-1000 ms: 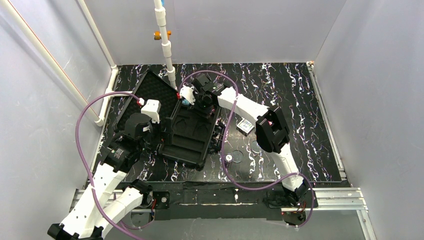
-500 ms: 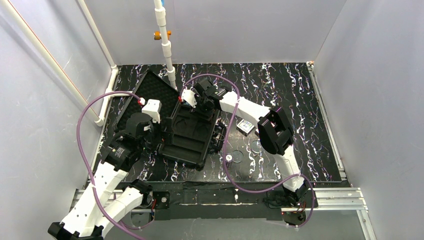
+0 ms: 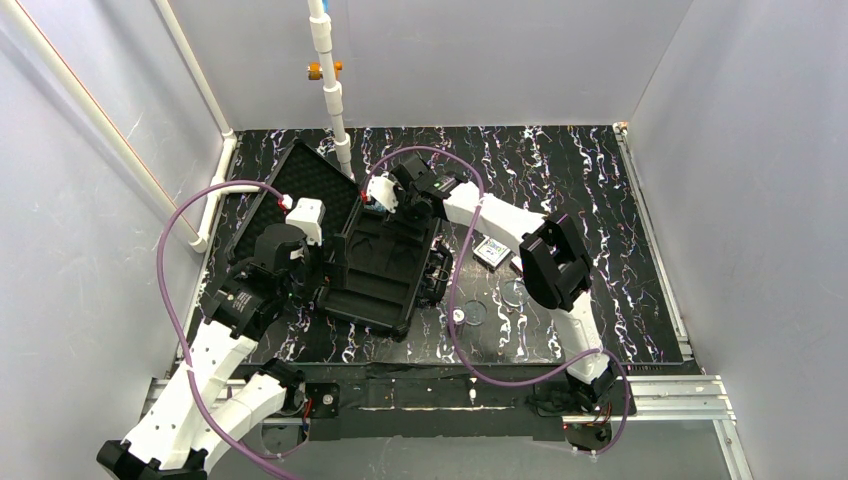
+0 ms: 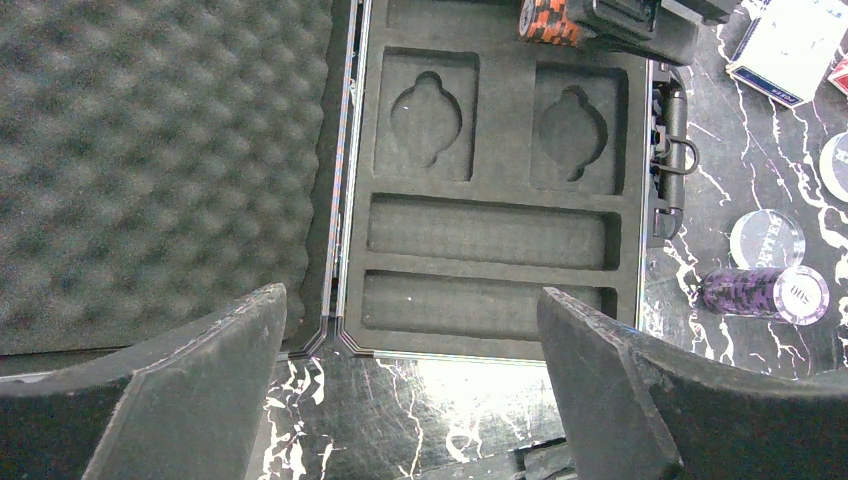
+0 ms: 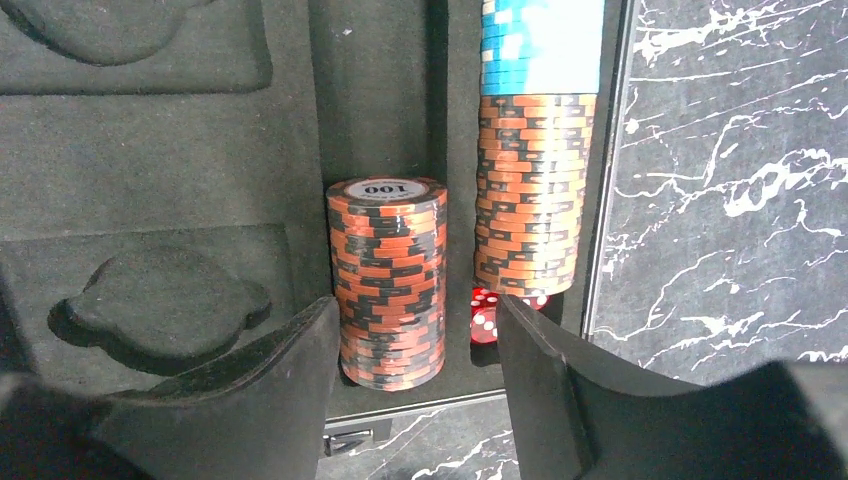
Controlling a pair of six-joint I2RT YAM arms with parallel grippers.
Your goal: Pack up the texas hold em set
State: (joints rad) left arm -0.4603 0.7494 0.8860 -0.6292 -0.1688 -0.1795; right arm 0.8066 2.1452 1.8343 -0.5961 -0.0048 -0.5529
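From above, your case (image 3: 368, 316) lies open on the counter (image 3: 600, 200), foam lid (image 3: 300, 178) left of the tray (image 3: 382, 275). Left wrist: left jaws wide apart above the tray. Right wrist: right jaws open either side of an orange chip stack (image 5: 390, 290) lying on its side in the tray.

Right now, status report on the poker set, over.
Left gripper open above empty tray slots. Right gripper open, straddling orange chip stack in case. Purple chip stack, card deck outside on table.
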